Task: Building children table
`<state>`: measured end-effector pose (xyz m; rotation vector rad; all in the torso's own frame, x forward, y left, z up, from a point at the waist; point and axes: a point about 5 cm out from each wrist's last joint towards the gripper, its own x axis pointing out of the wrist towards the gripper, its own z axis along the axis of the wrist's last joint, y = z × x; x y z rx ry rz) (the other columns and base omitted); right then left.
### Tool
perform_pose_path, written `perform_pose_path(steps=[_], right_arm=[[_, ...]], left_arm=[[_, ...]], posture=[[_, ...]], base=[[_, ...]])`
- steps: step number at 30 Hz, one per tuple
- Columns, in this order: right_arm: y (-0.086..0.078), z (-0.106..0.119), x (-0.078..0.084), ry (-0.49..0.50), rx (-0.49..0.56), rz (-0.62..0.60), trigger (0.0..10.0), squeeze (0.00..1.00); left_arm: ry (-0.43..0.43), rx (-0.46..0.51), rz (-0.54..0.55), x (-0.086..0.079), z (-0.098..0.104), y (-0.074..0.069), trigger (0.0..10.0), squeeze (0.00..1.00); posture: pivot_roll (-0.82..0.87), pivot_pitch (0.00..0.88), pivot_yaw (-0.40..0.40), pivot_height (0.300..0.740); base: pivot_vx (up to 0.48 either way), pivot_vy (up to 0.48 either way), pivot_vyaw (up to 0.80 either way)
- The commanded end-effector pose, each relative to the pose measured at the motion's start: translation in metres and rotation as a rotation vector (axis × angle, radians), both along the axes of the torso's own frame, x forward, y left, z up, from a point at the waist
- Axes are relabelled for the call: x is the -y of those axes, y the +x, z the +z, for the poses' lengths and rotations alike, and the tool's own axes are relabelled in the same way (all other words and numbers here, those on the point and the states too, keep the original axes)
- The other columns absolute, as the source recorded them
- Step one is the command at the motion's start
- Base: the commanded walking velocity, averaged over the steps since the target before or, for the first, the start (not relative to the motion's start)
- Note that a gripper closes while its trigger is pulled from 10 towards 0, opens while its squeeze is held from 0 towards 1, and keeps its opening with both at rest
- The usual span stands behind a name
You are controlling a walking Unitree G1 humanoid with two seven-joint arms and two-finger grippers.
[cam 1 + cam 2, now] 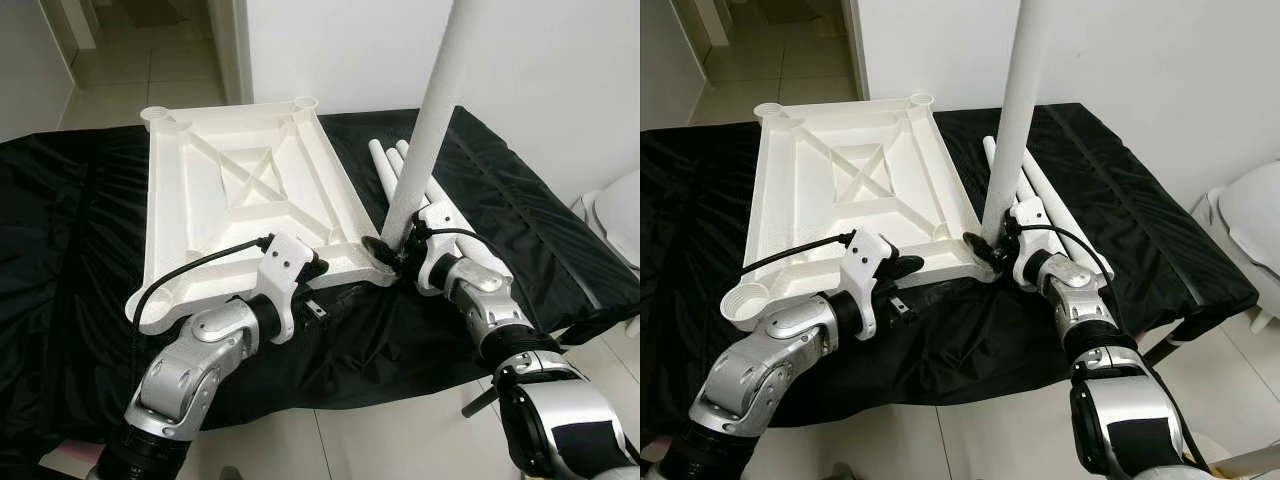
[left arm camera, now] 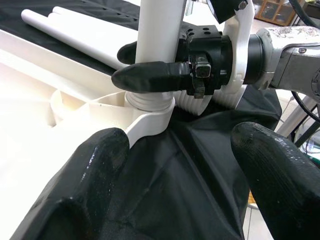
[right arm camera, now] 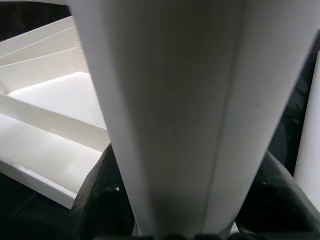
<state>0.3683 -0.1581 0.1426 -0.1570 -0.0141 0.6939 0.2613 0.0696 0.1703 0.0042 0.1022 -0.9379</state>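
White plastic tabletop [image 1: 240, 190] lies upside down on the black cloth [image 1: 80, 240], its ribbed underside and diagonal cross brace facing up; use it as your reference. You see round sockets at its corners: two at the far edge and one at the near corner on the robot's left. At the near corner on the robot's right, a white leg [image 1: 430, 120] stands upright with its threaded lower end seated in the corner socket [image 2: 150, 107]. Your right pincer [image 1: 392, 250] is clamped on this leg just above the socket, one black finger [image 2: 150, 77] on each side of the tube, as the left wrist view shows. The right wrist view looks straight along the tube, with the tabletop ribs beside it. Your left pincer [image 1: 312, 285] sits at the near edge of the tabletop, just beside the same corner; its two fingertips [image 2: 85, 170] are spread apart with nothing between them, hovering over the cloth and pointing at the socket. Spare legs [image 1: 395, 165] lie flat on the cloth beside the right-hand edge of the tabletop, behind the upright leg. Beyond the far edge of the tabletop stands a white wall [image 1: 540, 70], with a tiled floor [image 1: 150, 70] through a doorway.
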Motion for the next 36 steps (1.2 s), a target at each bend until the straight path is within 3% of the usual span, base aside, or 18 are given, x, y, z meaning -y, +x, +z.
perform_pose_path(steps=[1, 8, 9, 21, 25, 27, 32, 36], right_arm=[[0.000, -0.002, -0.002, 0.007, -0.003, 0.007, 0.0, 0.00], [-0.004, -0.006, -0.003, 0.049, -0.004, -0.021, 0.0, 0.00], [-0.004, -0.008, -0.005, 0.064, -0.018, -0.042, 10.0, 0.00], [-0.007, -0.004, -0.026, 0.225, 0.013, -0.329, 10.0, 0.00], [-0.007, -0.006, -0.028, 0.236, 0.006, -0.366, 10.0, 0.00], [-0.006, -0.009, -0.033, 0.274, -0.016, -0.541, 10.0, 0.00], [-0.006, -0.009, -0.036, 0.292, -0.014, -0.610, 10.0, 0.00], [-0.008, -0.007, -0.045, 0.322, -0.001, -0.774, 10.0, 0.00]], left_arm=[[-0.001, -0.004, -0.008, 0.000, 0.000, -0.004, 10.0, 0.00], [-0.004, -0.012, -0.009, 0.001, -0.001, -0.005, 10.0, 0.00], [-0.004, -0.013, -0.010, 0.001, -0.001, -0.005, 10.0, 0.00], [-0.006, -0.013, -0.026, 0.005, -0.002, -0.005, 10.0, 0.00], [-0.005, -0.013, -0.028, 0.005, -0.002, -0.005, 10.0, 0.00], [-0.002, -0.012, -0.036, 0.005, -0.002, -0.005, 10.0, 0.00], [0.000, -0.012, -0.040, 0.005, -0.003, -0.005, 10.0, 0.00], [0.001, -0.010, -0.047, 0.007, -0.002, -0.005, 10.0, 0.00]], posture=[[-0.02, 0.052, -0.002, 0.740], [-0.02, 0.058, -0.004, 0.740], [-0.03, 0.059, -0.005, 0.740], [-0.04, 0.041, -0.011, 0.740], [-0.04, 0.038, -0.010, 0.740], [-0.04, 0.027, -0.007, 0.740], [-0.04, 0.023, -0.008, 0.740], [-0.04, 0.014, -0.010, 0.740]], base=[[0.000, 0.000, 0.00], [0.000, 0.000, 0.00], [0.000, 0.000, 0.00], [0.000, 0.000, 0.00], [0.000, 0.000, 0.00], [0.000, 0.000, 0.00], [0.000, 0.000, 0.00], [0.000, 0.000, 0.00]])
